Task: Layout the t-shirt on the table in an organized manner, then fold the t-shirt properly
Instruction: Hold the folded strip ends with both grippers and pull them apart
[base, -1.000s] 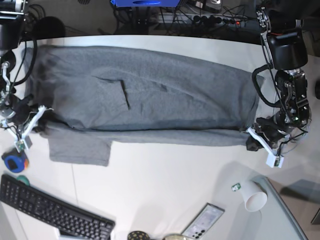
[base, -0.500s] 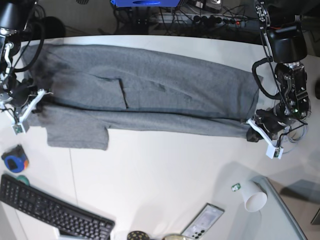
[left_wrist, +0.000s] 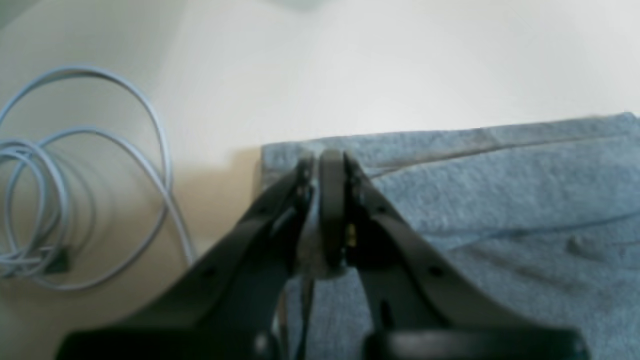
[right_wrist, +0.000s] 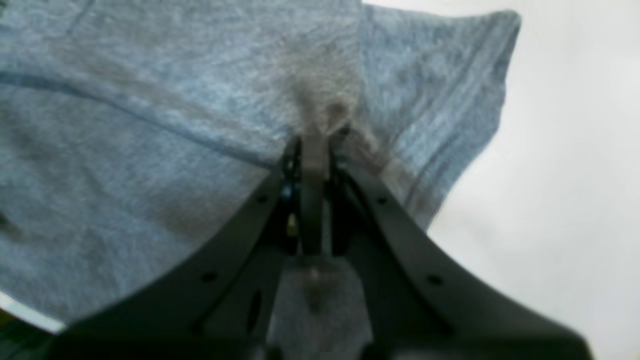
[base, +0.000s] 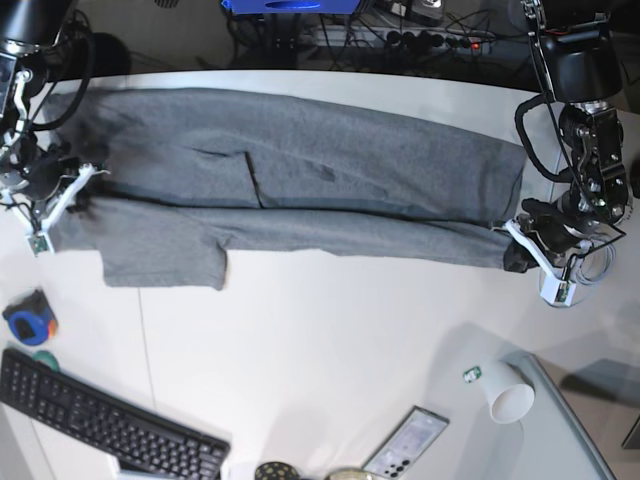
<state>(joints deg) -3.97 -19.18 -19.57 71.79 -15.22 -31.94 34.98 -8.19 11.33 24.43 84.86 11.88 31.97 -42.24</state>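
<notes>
Between right gripper (base: 62, 195) and left gripper (base: 516, 250), the t-shirt (base: 290, 180) lies stretched.

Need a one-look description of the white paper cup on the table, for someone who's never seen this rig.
Start from the grey t-shirt stretched across the far half of the white table. Go to the near corner on the side of the arm with the left wrist camera; the paper cup lies tipped over there. It is the only white cone-shaped item, open mouth facing the near edge, right of the flat phone.
</notes>
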